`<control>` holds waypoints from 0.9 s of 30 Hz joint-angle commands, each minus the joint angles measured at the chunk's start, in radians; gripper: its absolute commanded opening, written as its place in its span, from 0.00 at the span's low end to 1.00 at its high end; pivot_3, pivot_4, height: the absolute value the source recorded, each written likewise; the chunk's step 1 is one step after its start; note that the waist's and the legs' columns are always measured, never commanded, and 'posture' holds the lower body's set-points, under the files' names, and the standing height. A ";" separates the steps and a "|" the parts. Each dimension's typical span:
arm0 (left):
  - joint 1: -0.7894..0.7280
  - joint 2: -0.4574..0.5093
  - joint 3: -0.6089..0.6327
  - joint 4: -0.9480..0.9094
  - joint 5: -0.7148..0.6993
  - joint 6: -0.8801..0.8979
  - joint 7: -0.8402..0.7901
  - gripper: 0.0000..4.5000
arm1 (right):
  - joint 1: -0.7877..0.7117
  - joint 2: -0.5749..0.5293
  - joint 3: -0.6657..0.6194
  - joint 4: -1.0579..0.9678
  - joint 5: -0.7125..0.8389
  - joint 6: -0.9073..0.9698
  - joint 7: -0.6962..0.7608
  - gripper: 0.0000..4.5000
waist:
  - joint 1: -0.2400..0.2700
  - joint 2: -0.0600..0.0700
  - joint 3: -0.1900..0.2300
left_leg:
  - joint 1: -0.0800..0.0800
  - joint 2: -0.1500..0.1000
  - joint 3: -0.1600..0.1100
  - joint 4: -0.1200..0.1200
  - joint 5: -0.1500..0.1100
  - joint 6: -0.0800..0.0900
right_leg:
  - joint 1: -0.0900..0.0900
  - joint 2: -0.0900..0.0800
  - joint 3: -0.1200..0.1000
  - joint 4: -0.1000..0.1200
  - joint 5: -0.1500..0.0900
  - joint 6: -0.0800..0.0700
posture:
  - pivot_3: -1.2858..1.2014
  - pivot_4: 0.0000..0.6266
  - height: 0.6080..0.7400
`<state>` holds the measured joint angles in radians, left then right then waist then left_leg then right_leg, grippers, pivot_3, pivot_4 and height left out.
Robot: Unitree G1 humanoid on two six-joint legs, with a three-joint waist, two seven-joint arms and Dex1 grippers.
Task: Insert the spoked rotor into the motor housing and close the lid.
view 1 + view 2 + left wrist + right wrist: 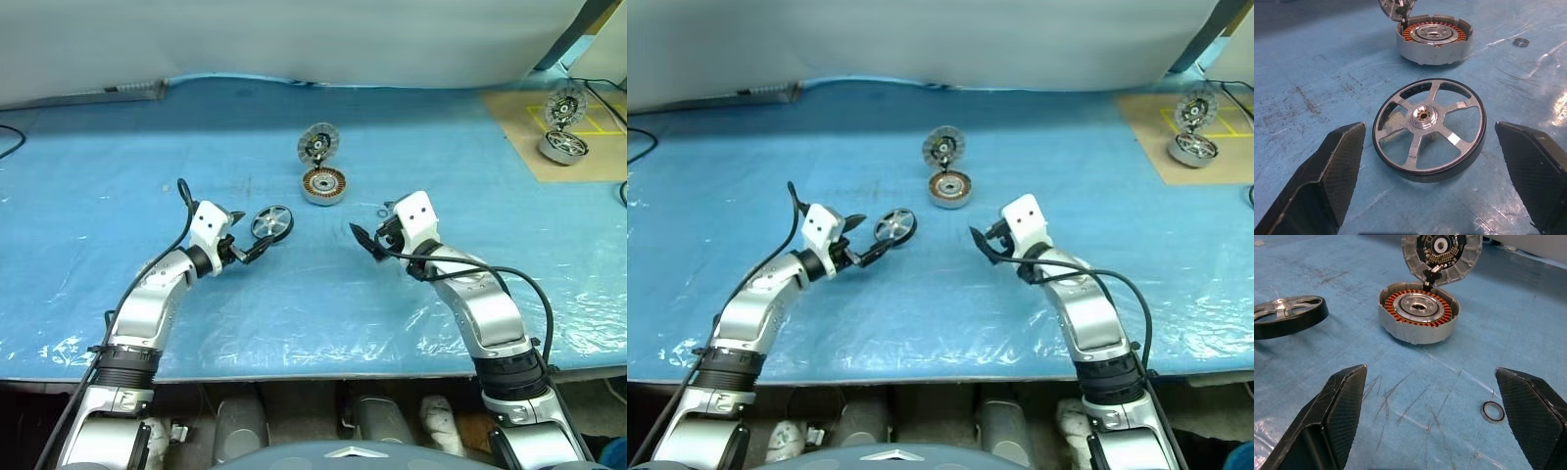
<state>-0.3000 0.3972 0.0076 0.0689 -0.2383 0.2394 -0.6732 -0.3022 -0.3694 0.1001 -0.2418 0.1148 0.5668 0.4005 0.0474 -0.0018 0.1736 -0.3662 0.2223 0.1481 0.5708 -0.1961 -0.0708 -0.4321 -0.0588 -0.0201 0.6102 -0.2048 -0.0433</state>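
Left wrist view, spoked rotor (1429,129) flat between open left claw (1435,181) fingers

You have no readable text, label, brand, number or sign anywhere here; the yellow lines on the brown board (578,122) at the far right form no legible characters.

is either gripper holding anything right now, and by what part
Nothing is held. The left gripper stands open around the spoked rotor without touching it; the right gripper is open.
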 commanded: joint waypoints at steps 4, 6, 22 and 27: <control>0.012 0.002 0.000 -0.034 0.002 -0.011 0.004 1.00 | -0.134 -0.043 0.070 0.017 -0.039 0.067 0.052 0.99 | -0.003 0.000 0.000 | 0.000 0.000 0.000 0.000 0.000 0.000 | 0.000 0.000 0.000 0.000 0.000 0.000 | 0.52 0.24 1.00; 0.016 -0.001 -0.001 -0.035 0.002 -0.014 0.005 1.00 | -0.177 -0.056 0.087 0.058 -0.041 0.079 0.080 0.99 | -0.002 0.000 0.000 | 0.000 0.000 0.000 0.000 0.000 0.000 | 0.000 0.000 0.000 0.001 0.000 0.000 | 0.52 0.24 1.00; 0.030 -0.026 0.004 -0.022 0.004 -0.047 0.021 1.00 | -0.675 0.047 0.261 0.819 -0.187 -0.201 0.261 0.99 | -0.003 0.000 0.000 | -0.002 0.001 0.000 0.005 0.000 0.000 | -0.004 0.000 0.000 0.007 0.000 -0.002 | 0.52 0.24 1.00; 0.039 -0.027 0.007 -0.029 0.005 -0.046 0.030 1.00 | -0.784 0.118 0.260 1.062 -0.233 -0.351 0.253 0.99 | -0.004 0.000 0.000 | -0.002 0.002 0.001 0.006 0.000 0.000 | -0.006 0.000 0.000 0.012 -0.002 -0.005 | 0.52 0.24 1.00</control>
<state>-0.2654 0.3661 -0.0018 0.0700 -0.2268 0.2116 -0.6467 -1.0482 -0.2582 0.3664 0.7825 -0.1020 0.2723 0.6576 0.0432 -0.0017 0.1736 -0.3681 0.2241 0.1487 0.5773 -0.1962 -0.0705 -0.4384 -0.0590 -0.0204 0.6229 -0.2072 -0.0486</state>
